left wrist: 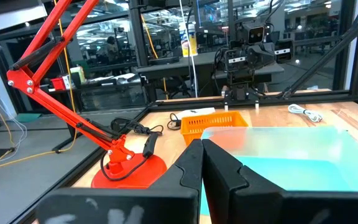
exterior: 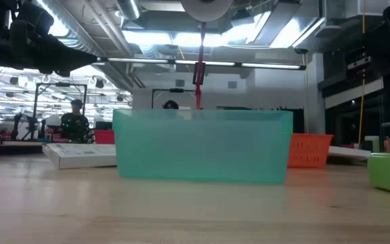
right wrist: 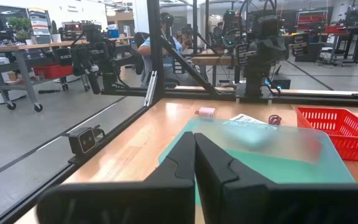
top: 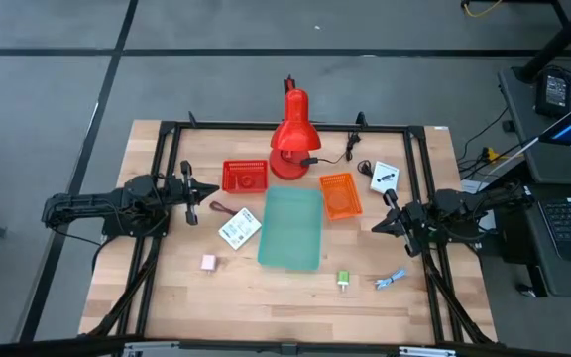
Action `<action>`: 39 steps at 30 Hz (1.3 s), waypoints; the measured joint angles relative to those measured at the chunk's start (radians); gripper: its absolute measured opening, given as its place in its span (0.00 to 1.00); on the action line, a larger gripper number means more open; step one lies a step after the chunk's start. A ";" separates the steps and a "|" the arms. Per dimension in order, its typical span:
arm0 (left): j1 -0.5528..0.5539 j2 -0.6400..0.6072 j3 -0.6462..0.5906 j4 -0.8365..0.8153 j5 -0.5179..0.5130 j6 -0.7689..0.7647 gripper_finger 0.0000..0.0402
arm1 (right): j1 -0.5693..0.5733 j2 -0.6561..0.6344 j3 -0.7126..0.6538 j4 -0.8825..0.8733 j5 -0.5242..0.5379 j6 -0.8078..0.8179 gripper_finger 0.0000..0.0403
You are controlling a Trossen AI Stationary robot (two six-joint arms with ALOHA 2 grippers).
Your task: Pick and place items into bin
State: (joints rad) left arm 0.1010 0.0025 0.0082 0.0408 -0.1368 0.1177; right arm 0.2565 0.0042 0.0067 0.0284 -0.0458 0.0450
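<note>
So as far as we can see nothing's been binned yet: the teal bin [top: 292,229] sits mid-counter [top: 167,297] and looks empty from above, with everything still lying loose around it. Quick count: one pink cube [top: 208,262] off to the bin's left near the front, one green block [top: 344,280] and one blue-white bundled cable near its front right corner, two white printed flat boxes, one [top: 238,229] just beside the bin's left wall and the other [top: 385,177] further back on the right, plus one dark coiled cable [top: 216,208] near the first box and a black one by the second. Also two small baskets, a red one [top: 245,176] and an orange one [top: 340,194], and the red desk lamp [top: 292,137] behind the bin, which we'd guess isn't part of the job. The left pincer [top: 211,192] hangs at the counter's left side and the right pincer [top: 377,227] at the right, both pinched fully closed with nothing in them. So we reckon all seven items are still to go.
</note>
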 joint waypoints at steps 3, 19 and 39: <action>0.000 0.000 0.000 0.000 0.000 0.000 0.01 | 0.000 0.000 0.000 0.000 0.000 0.000 0.00; 0.000 0.000 0.000 0.000 0.000 0.000 0.01 | 0.000 0.000 0.000 0.000 0.000 0.000 0.00; 0.000 0.000 0.000 0.000 0.000 0.000 0.01 | 0.000 0.000 0.000 0.000 0.001 -0.069 0.00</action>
State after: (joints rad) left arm 0.1012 0.0025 0.0079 0.0408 -0.1369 0.1177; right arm 0.2562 0.0043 0.0067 0.0288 -0.0447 -0.0244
